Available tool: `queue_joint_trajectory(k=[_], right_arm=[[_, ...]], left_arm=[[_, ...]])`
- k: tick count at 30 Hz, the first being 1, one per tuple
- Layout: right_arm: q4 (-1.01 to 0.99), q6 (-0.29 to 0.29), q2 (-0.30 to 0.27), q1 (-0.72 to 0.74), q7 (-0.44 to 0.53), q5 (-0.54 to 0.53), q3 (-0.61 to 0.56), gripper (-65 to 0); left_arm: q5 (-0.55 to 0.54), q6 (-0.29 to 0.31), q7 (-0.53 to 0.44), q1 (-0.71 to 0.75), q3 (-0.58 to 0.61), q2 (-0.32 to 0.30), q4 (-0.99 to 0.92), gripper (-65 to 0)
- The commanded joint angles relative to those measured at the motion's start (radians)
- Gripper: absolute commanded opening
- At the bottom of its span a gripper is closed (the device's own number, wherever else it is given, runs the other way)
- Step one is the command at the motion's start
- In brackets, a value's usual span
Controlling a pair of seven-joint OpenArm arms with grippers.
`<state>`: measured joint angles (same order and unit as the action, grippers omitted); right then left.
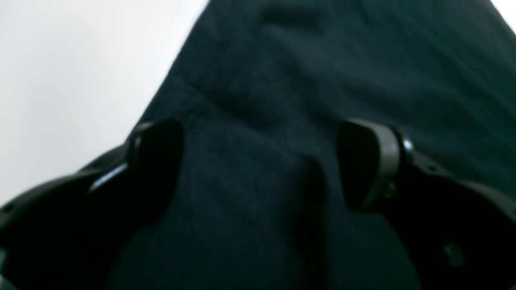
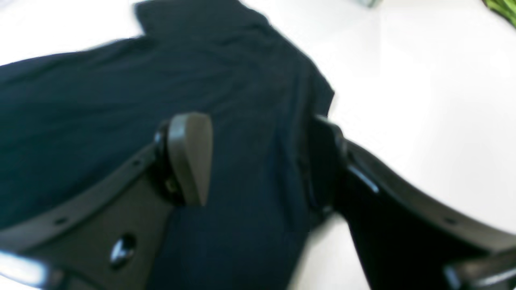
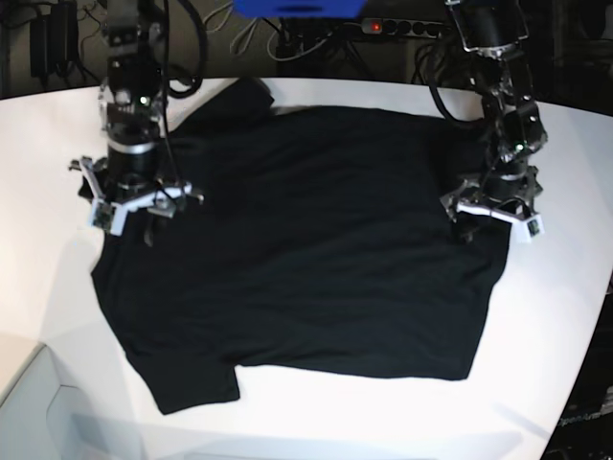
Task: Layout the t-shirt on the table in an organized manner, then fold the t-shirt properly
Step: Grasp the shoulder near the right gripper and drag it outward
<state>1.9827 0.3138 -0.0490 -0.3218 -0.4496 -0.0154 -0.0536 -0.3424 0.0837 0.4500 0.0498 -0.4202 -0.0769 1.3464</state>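
Note:
The t-shirt (image 3: 306,240) lies spread on the white table (image 3: 565,316) with a plain black side up and a sleeve pointing to the near left. My left gripper (image 3: 493,222) stands over the shirt's right edge. In the left wrist view it (image 1: 260,161) is open wide, with black cloth (image 1: 282,80) under the gap. My right gripper (image 3: 129,216) is at the shirt's left edge. The right wrist view shows it (image 2: 258,161) open over the cloth's edge (image 2: 242,100), one finger (image 2: 189,157) above the shirt, the other at its border.
Cables and a power strip (image 3: 383,27) run behind the table's far edge, below a blue object (image 3: 297,8). A pale box (image 3: 38,412) sits at the near left corner. Something green (image 2: 502,10) shows at the far corner of the right wrist view.

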Motion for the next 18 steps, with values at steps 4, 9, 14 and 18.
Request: queue_joint_trajectory(k=[4, 9, 14, 18], right_arm=[[0.022, -0.009, 0.076, -0.153, 0.019, 0.009, -0.002, -26.9], [-0.027, -0.163, 0.127, -0.221, 0.015, 0.009, -0.036, -26.9], [-0.073, -0.173, 0.142, -0.214, 0.016, 0.009, -0.018, -26.9], [-0.079, -0.173, 0.143, -0.213, 0.019, 0.009, 0.039, -26.9]], left_arm=[[-0.004, -0.006, 0.008, -0.034, -0.007, -0.027, -0.025, -6.7], [-0.004, -0.006, 0.013, -0.052, -0.009, -0.028, -0.026, -6.7], [-0.005, -0.006, 0.017, -0.052, -0.006, -0.028, -0.017, -6.7], [-0.005, -0.006, 0.017, -0.049, -0.006, -0.028, -0.017, -6.5]])
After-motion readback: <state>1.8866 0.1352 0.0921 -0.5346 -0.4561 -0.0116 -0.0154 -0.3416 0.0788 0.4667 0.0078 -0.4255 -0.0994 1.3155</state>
